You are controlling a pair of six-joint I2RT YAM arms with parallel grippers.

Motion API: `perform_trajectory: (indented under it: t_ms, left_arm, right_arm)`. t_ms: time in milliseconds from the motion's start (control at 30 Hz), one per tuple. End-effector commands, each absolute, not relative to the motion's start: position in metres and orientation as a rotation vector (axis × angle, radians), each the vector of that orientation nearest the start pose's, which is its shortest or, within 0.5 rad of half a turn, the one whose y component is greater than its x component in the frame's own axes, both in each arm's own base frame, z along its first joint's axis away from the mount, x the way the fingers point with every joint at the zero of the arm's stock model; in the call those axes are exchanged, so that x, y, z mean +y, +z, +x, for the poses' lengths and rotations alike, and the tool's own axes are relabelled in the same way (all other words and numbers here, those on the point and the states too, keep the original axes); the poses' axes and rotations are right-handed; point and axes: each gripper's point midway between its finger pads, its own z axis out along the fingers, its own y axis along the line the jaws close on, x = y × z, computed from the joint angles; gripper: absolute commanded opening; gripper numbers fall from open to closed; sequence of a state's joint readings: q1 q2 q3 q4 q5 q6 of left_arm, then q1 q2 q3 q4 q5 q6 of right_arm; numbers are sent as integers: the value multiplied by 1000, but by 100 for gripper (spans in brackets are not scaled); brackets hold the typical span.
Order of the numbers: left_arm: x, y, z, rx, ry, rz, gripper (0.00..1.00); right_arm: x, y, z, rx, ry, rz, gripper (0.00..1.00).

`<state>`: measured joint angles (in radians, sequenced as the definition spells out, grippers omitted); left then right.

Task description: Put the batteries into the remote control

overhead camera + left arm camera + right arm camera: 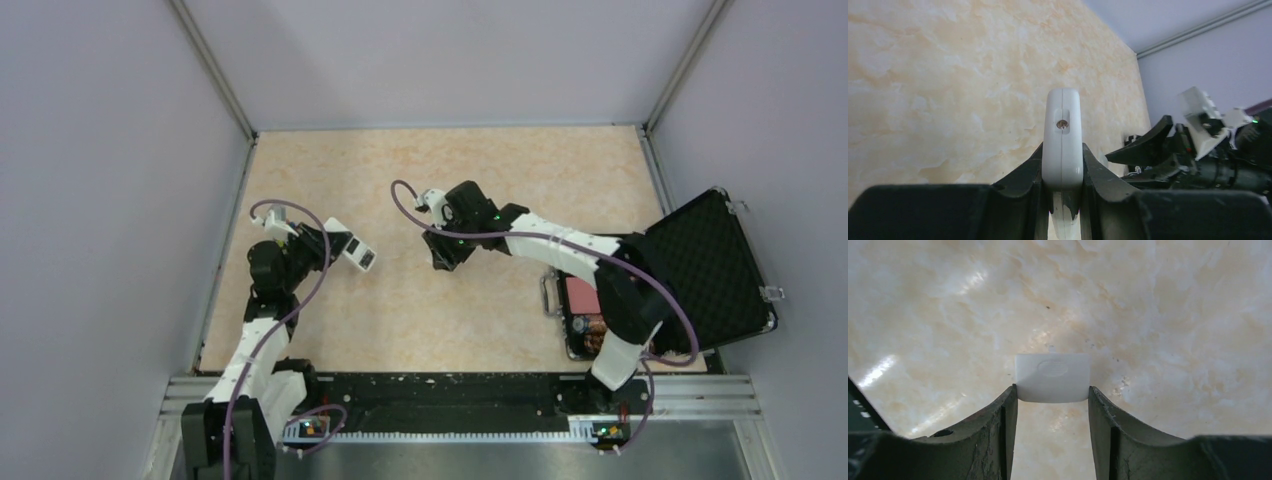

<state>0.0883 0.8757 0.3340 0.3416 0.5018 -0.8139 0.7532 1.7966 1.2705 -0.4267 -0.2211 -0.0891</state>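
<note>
Left tool is closed narrowly on the remote control. Its two dark fingers press the white bar from both sides, and the bar stands out forward between them, showing a rounded end with a small round metal spot in a shallow notch. Seen from above, the remote is held over the left part of the desk, and a dark recess shows on its upper face, at the end which points toward the right arm. Further on, near the remote but apart from it, the right tool hangs over the middle of the desk. It is open only as wide as a small white plate, which it grips by two opposite edges; the plate carries a faint oval mark. Beyond the right arm, at the right side of the desk, lies an open black case with foam in its lid.
</note>
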Motion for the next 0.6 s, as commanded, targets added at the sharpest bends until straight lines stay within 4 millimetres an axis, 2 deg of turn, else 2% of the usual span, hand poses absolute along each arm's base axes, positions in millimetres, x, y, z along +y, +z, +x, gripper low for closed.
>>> perform_trajectory:
  t_ms: [0,200,333,400,567]
  left_arm:
    - [-103,210,305,1652,-1030,-275,0]
    - [-135,230,300,1580,-1013,-108,0]
    - [-151,240,297,1553,-1034,-60,0]
    - [-155,243,296,1548,-1042,-47,0]
    - [-168,247,296,1569,-1087,-20,0]
  right_arm:
    - [353,154,273,2052,694,-1083,34]
    - [369,201,250,1865,732,-1053,35]
    - [375,222,242,1784,721,-1042,36]
    - [378,229,237,1758,728,-1048,36]
    - [381,227,233,1760,720,-1054,36]
